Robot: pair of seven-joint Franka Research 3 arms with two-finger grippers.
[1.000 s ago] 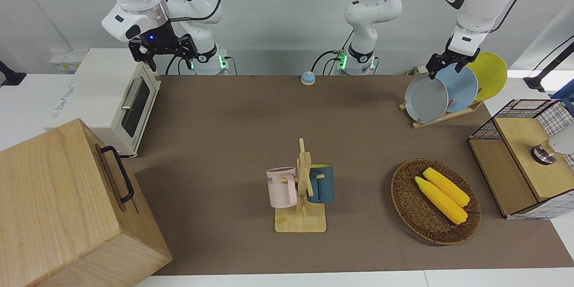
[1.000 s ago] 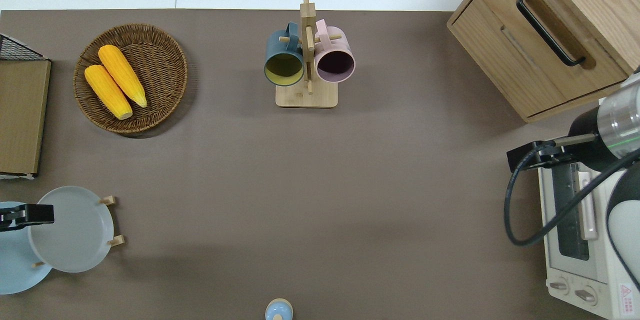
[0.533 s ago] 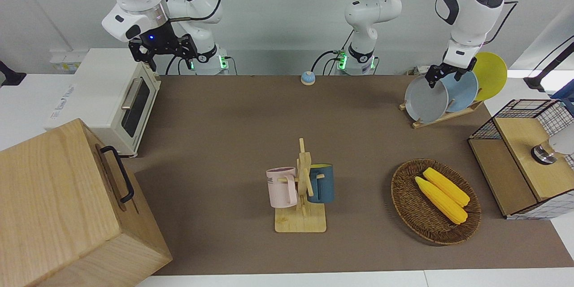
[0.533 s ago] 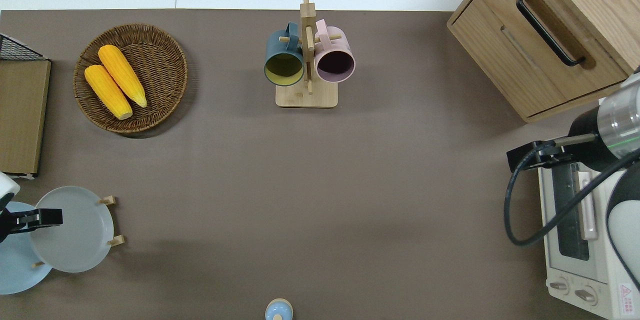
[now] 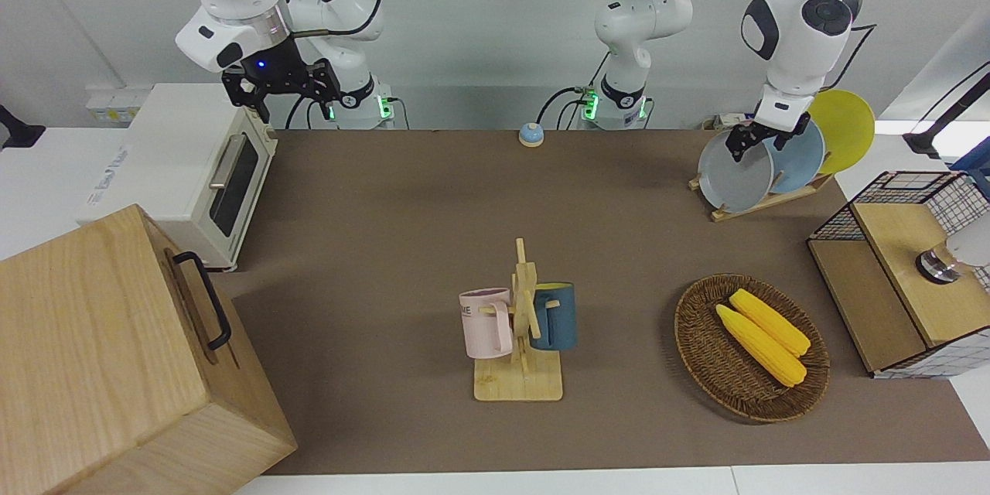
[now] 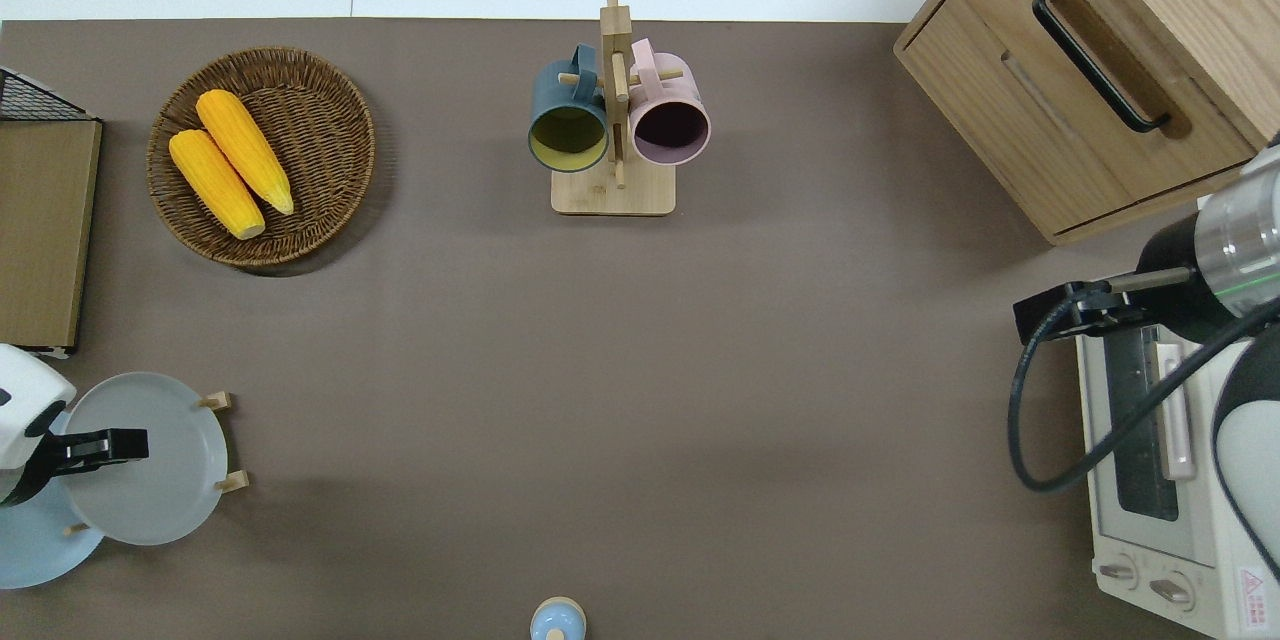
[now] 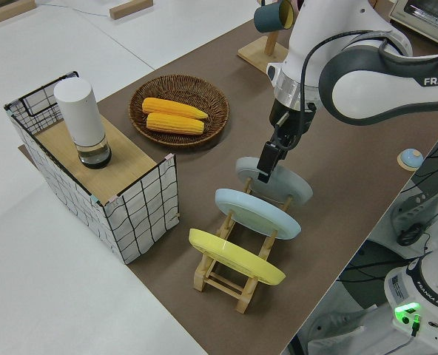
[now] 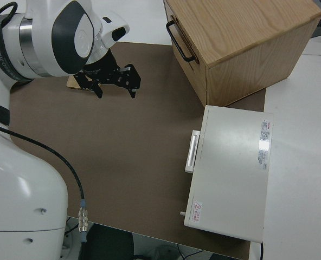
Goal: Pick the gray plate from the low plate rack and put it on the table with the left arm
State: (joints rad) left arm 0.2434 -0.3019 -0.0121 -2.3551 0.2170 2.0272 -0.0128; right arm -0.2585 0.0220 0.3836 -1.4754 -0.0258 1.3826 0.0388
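Left gripper (image 5: pixel 754 145) sits at the top rim of the round pale gray plate (image 5: pixel 733 174), which stands slanted in the low light-wood rack (image 7: pixel 237 277); we cannot tell if its fingers have clamped. We judge the plate stiff, light, slick and breakable: grip the rim. Side view shows the rack's slots; overhead only shows the plate's face above the brown desk (image 6: pixel 640 370). Right arm parked.

Three plates on one rack (image 7: pixel 234 275): gray (image 5: pixel 731 178), blue (image 7: pixel 256 213), yellow (image 7: pixel 234 256). Two mugs: pink (image 5: pixel 486 322), dark blue (image 5: pixel 554 317), on one stand (image 5: pixel 520 379). Two corn cobs (image 5: pixel 762 334) in one basket (image 5: pixel 700 367). One toaster oven (image 5: pixel 189 170), one wooden cabinet (image 5: pixel 100 356), one bell (image 5: pixel 530 134).
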